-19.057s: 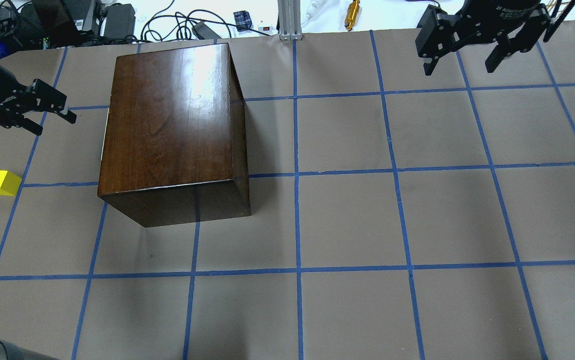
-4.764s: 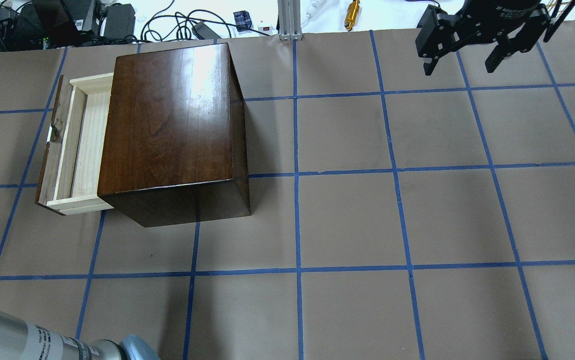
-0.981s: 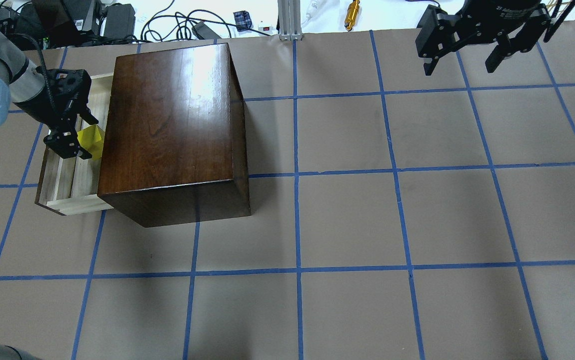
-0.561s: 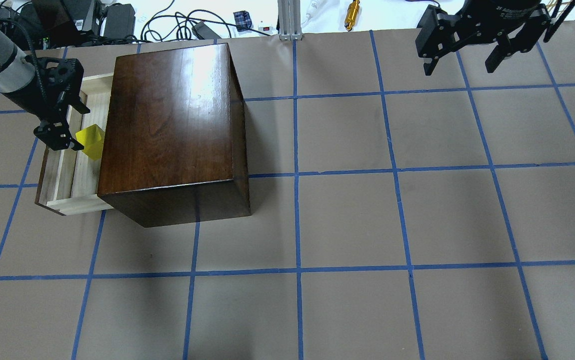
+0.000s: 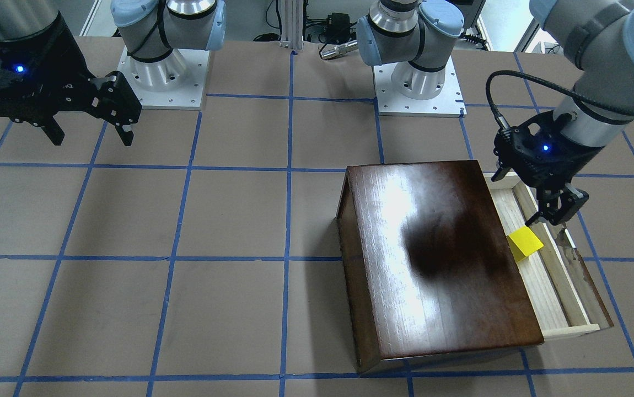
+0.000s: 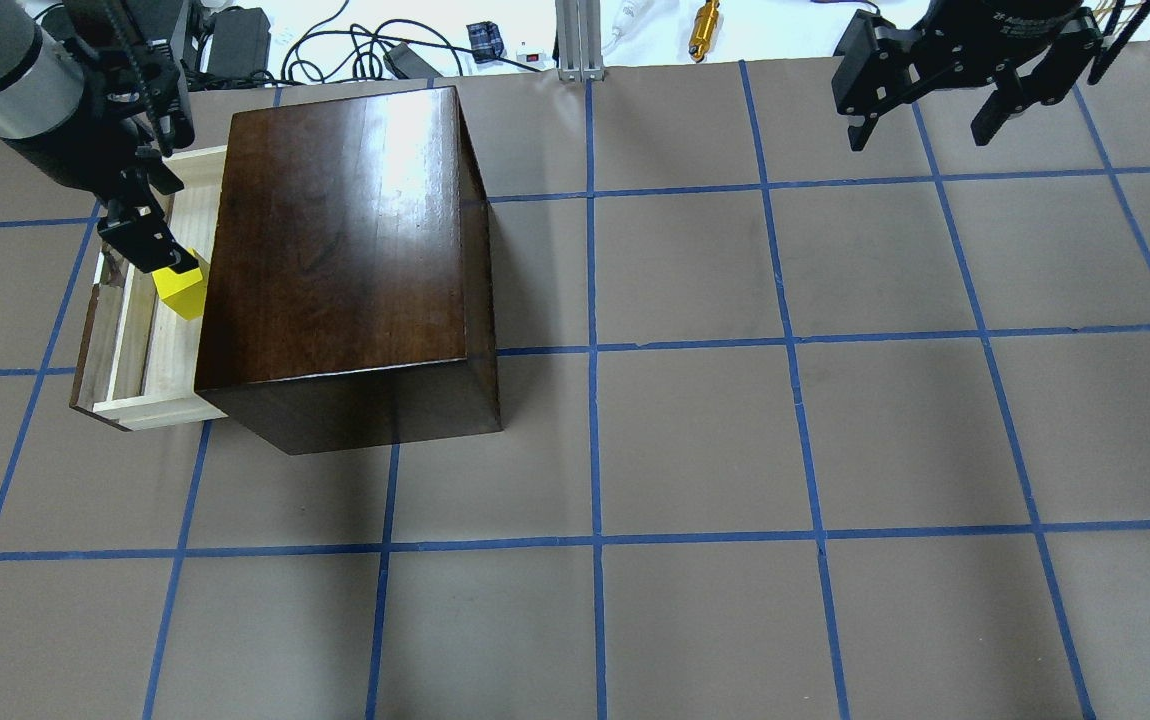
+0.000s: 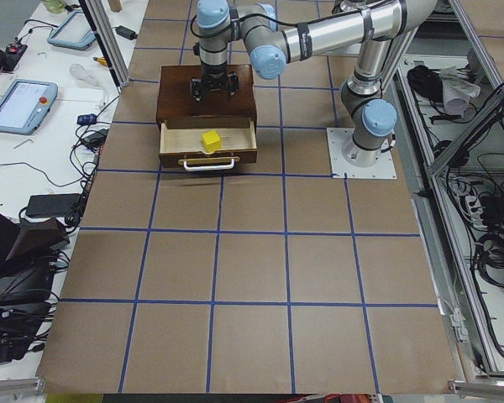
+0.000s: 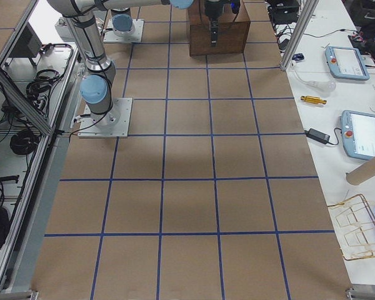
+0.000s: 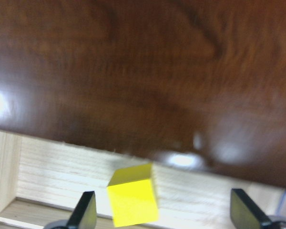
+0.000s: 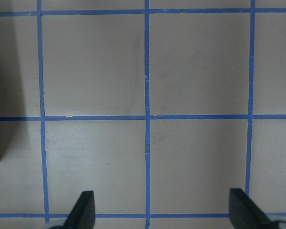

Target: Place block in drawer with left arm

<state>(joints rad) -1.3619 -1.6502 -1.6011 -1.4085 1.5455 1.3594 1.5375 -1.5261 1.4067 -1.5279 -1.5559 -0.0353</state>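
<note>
My left gripper point(image 9: 164, 217) has its fingers spread wide and grips nothing. The yellow block point(image 9: 132, 199) lies below and between them, closer to one finger and, as far as the soft wrist view lets me judge, touching neither. The block rests on the pale floor of the open drawer point(image 5: 537, 292), right against the dark cabinet point(image 6: 335, 240) from which the drawer is pulled out. Nothing else sits in the drawer. Half a second ago this gripper was lower, over the drawer's front rail. It has now lifted and drawn back, while the block has stayed in place. Nineteen seconds ago the drawer was closed and the block lay on the table point(image 6: 735, 450). My right gripper point(image 6: 918, 135) hangs spread over bare table, well apart from the cabinet.
</note>
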